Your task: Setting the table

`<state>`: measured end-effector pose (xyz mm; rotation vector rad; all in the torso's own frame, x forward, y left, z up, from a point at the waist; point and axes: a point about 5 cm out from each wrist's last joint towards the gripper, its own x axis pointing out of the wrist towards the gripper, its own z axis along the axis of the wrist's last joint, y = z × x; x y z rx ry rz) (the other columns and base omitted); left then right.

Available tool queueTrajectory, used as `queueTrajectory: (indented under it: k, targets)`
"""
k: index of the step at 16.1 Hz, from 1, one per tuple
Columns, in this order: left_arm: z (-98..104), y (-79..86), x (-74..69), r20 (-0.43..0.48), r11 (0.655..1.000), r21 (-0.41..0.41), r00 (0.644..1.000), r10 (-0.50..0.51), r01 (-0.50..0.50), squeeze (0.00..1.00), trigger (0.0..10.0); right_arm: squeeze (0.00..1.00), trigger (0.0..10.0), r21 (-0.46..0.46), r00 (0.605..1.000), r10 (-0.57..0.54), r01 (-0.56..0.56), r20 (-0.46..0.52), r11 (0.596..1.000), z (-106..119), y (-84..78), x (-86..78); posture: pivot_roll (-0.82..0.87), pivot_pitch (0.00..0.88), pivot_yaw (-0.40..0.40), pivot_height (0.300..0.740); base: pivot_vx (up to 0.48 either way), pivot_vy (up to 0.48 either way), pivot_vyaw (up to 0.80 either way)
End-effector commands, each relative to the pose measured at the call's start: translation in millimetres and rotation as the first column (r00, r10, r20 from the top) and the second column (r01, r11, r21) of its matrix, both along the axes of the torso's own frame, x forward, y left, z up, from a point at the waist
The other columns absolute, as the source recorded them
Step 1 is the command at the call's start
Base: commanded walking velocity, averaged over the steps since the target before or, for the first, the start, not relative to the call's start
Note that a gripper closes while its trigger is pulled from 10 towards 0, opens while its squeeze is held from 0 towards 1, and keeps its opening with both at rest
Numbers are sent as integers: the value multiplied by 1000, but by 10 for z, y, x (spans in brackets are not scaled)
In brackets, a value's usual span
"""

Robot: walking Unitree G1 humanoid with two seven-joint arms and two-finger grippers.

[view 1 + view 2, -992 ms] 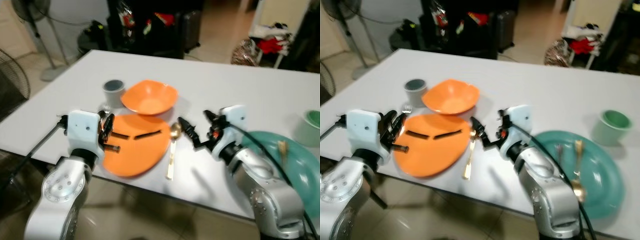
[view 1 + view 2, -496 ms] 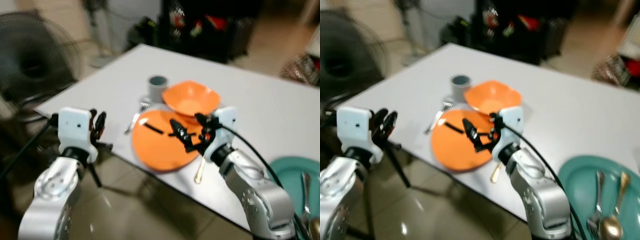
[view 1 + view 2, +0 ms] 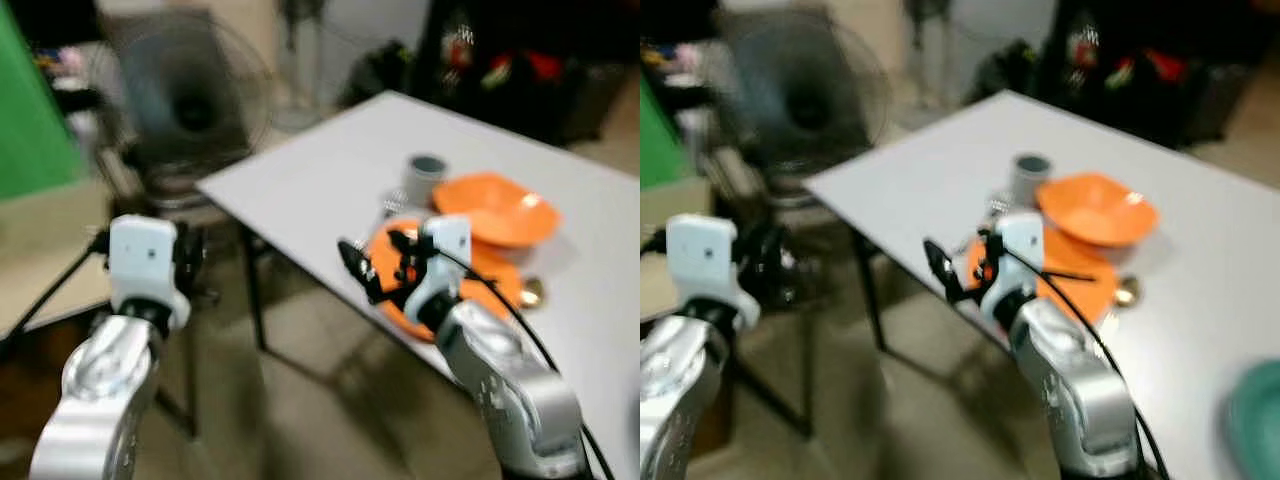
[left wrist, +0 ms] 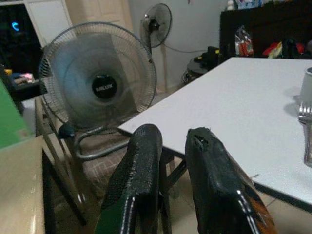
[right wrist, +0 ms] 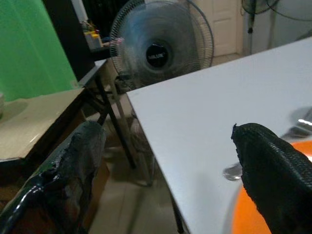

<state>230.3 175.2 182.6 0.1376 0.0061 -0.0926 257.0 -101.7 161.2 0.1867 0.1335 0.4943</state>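
Right pincer [image 3: 372,268] was spread wide w/ nothing in it, up over the near edge of the white counter [image 3: 330,170], just by the flat orange plate [image 3: 480,275]. Left pincer [image 4: 173,180] was off to the side, away from the counter, fingers close together & holding nothing. On the counter I saw an orange bowl [image 3: 505,208] behind the plate, a gray cup [image 3: 426,176] next to it, a fork [image 4: 308,131] & a gold spoon [image 3: 529,292]. A big fan [image 4: 96,87] stood past the counter corner.
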Motion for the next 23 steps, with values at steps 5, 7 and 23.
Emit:
queueTrajectory:
  k: [5,7,23]
  targets:
    - [17,-15,-22,3,1000,14,1000,-12,12,0,10000,1000,10000,3,1000,6,-6,-8,1000,-17,-11,43,11,0,18,740,0,295,800]
    - [19,-25,-19,3,1000,13,1000,-11,11,0,10000,1000,10000,4,1000,7,-7,-9,1000,-21,-18,58,15,0,16,740,0,261,800]
    - [41,-9,-36,1,1000,12,1000,-29,29,0,10000,761,10000,-64,997,82,-82,4,995,-78,89,150,41,0,4,740,143,0,300]
